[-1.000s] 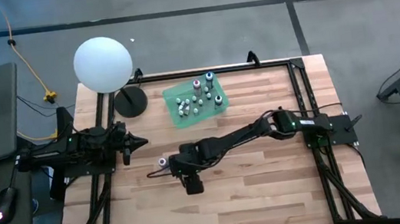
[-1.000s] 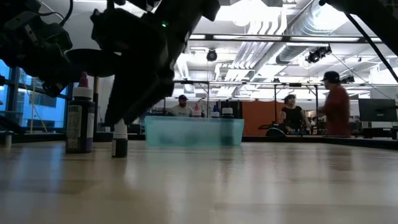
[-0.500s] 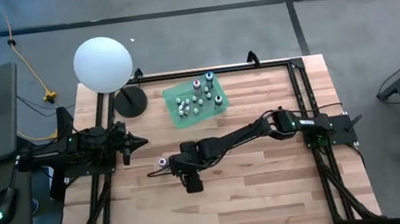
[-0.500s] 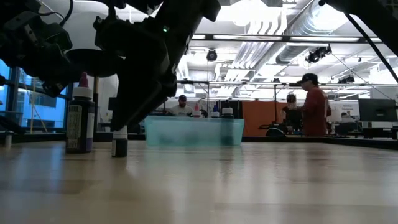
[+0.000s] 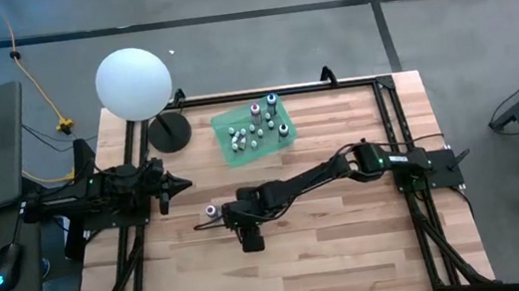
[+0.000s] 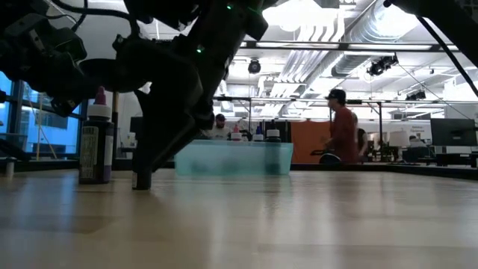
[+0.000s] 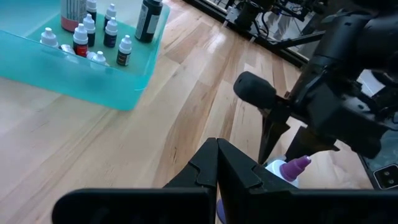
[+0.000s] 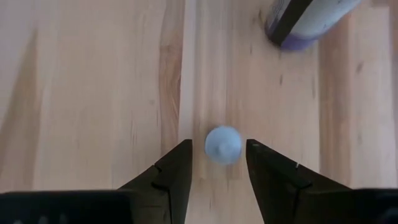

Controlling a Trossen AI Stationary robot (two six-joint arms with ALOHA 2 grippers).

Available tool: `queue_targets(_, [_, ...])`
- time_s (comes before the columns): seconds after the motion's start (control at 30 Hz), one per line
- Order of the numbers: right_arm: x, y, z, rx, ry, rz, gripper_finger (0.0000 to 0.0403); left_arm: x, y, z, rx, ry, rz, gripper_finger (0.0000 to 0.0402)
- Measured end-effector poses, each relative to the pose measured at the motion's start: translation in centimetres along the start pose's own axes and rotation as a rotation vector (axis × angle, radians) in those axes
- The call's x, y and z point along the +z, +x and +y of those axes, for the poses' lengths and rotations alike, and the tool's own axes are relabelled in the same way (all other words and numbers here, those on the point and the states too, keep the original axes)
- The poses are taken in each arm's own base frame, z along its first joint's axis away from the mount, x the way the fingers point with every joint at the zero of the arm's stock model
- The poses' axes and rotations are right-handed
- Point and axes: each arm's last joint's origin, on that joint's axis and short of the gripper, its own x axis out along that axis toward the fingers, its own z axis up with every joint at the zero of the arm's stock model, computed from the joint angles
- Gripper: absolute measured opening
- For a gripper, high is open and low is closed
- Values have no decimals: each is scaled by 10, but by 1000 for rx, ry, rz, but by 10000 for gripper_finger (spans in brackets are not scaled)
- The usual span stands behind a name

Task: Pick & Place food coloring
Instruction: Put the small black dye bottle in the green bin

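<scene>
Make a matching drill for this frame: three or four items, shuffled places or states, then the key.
Items
1. small white-capped dark food coloring bottle
2. larger purple-bodied food coloring bottle
3. translucent teal plastic tray
4. left pincer

Places or states
A. holds a cluster of little bottles, at the far side of the table
B. upright between the right pincer's two fingers, which stand open around it
C. waits at the table's left, away from the bottles
D. stands upright on the wood just beside the right pincer

Pairs: 1-B, 2-D, 3-A, 4-C
</scene>
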Motion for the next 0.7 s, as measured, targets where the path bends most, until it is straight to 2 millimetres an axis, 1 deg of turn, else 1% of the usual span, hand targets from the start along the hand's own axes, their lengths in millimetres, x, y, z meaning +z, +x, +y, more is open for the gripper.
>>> queue_targets(0.23, [5, 0, -2, 0, 3, -43, 142, 0, 0, 0, 0, 0, 0, 0])
queue_targets(0.4, [4, 0, -2, -5, 4, -33, 138, 0, 0, 0, 0, 0, 0, 0])
queue_targets(0.53, [3, 0, -2, -6, 4, -30, 124, 0, 0, 0, 0, 0, 0, 0])
queue_targets(0.7, [3, 0, -2, -6, 4, -31, 97, 0, 0, 0, 0, 0, 0, 0])
